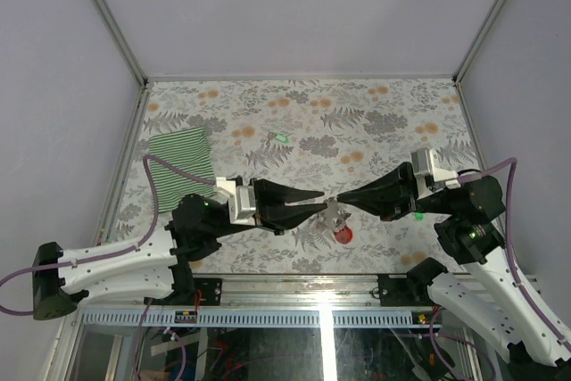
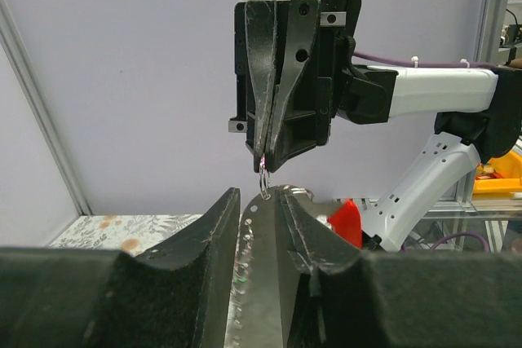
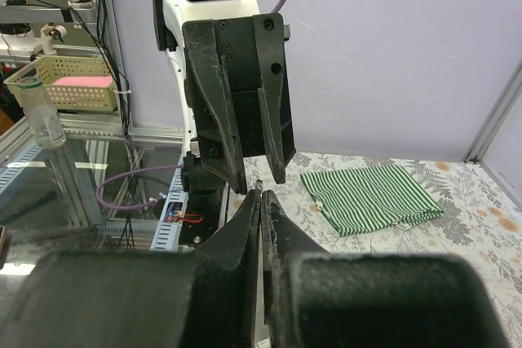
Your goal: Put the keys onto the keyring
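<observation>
Table (image 1: 393,113): covered in a leaf-and-flower print and walled in by pale panels, it lies beneath the keyring and extends on all sides of it. Left arm (image 1: 116,260): white and black, reaching in toward the keyring from its left. Right arm (image 1: 500,301): same build, reaching in toward the keyring from its right. Green striped cloth (image 1: 181,153): folded flat, well to the left of the keyring and farther back on the table. Left gripper (image 1: 323,202): fingers part open around the grey metal strip of the keyring, as the left wrist view shows. Right gripper (image 1: 337,198): fingers pressed together, tips meeting the left gripper's just over the strip end. Keyring (image 1: 339,222): grey strip joined to a red oval loop, with the loop hanging on the near side. Key (image 1: 282,138): green head, lying alone on the table, back and left of the keyring and well apart. Wire ring (image 2: 263,182): tiny, dangling from the right fingertips just above the strip.
</observation>
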`<state>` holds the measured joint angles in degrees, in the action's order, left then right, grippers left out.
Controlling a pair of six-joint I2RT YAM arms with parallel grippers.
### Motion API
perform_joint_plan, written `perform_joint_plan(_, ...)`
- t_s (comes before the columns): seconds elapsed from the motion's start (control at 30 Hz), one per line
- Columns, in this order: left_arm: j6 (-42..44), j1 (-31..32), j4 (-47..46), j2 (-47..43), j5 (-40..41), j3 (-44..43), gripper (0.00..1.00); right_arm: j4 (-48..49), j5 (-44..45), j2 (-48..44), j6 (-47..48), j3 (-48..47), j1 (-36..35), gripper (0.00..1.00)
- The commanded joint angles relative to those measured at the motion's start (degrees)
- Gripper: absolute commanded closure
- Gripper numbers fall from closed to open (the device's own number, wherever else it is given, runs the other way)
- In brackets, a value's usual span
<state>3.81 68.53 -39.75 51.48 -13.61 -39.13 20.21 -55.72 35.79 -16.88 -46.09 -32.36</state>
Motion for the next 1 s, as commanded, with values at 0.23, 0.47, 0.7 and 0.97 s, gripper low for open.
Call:
perform_joint_plan(0.23,-2.04,0.26,-6.53,1.81,-2.39,-0.06,0.75,5.25,-1.31,0.29,-1.01,-0.58,0.03,1.00)
perform_joint_plan(0.47,-2.43,0.28,-6.98,2.35,-2.87,-0.50,0.75,5.55,-1.45,0.56,-1.31,-0.41,0.03,1.00)
perform_joint_plan(0.7,-2.26,0.29,-6.47,2.95,-2.20,-1.23,0.76,6.07,-1.83,1.05,-1.63,-0.59,0.06,1.00)
perform_joint_plan(0.97,-3.23,0.28,-7.53,3.86,-1.07,-1.53,0.89,6.73,-2.28,1.21,-1.83,0.53,0.04,1.00)
